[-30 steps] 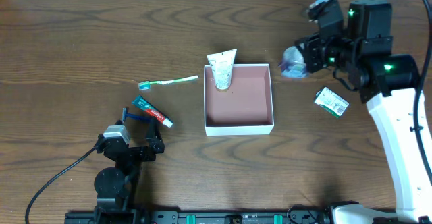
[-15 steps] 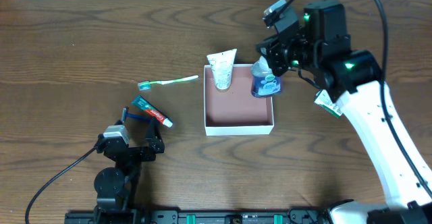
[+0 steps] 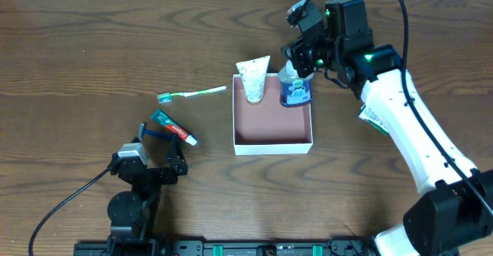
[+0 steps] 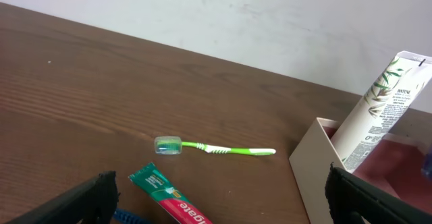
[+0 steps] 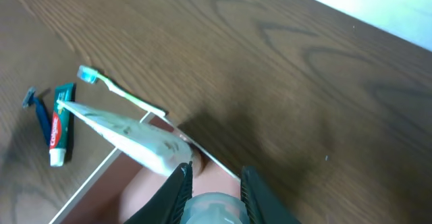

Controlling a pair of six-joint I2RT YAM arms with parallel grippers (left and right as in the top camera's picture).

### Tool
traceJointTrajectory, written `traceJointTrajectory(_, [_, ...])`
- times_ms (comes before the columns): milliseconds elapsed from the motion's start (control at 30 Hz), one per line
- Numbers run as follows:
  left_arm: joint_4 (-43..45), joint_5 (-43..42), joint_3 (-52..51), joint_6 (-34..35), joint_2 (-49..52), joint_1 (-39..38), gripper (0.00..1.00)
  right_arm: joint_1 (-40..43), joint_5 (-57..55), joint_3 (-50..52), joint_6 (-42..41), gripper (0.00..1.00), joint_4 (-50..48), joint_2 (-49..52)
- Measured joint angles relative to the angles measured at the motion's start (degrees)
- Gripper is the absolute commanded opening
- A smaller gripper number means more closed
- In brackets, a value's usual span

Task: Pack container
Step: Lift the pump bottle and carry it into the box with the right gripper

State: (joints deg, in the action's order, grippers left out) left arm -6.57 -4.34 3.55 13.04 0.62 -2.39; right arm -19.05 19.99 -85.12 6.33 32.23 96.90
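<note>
Over container [image 3: 273, 145] far-right rim: blue bottle [image 3: 296, 92]

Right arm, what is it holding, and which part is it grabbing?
A small blue bottle, pinched by its pale top between the fingers of the right gripper. The left gripper holds nothing.

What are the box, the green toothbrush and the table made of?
The box looks like matte white cardboard: thin straight walls. The green toothbrush seems glossy plastic, with a clear head cap. The table looks like dark wood or wood-print laminate: wavy grain shows.
</note>
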Motion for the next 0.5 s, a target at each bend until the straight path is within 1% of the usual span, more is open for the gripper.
traceJointTrajectory(200, [0.0,0.0,0.0,0.0,0.0,0.0,0.98,0.0,0.1,0.0,-0.7,0.2,-2.8,0.2])
traceJointTrajectory(367, [0.0,0.0,0.0,0.0,0.0,0.0,0.98,-0.1,0.1,0.0,-1.3,0.19,-3.2,0.2])
traceJointTrajectory(500, [0.0,0.0,0.0,0.0,0.0,0.0,0.98,-0.7,0.1,0.0,-1.3,0.15,-3.5,0.3])
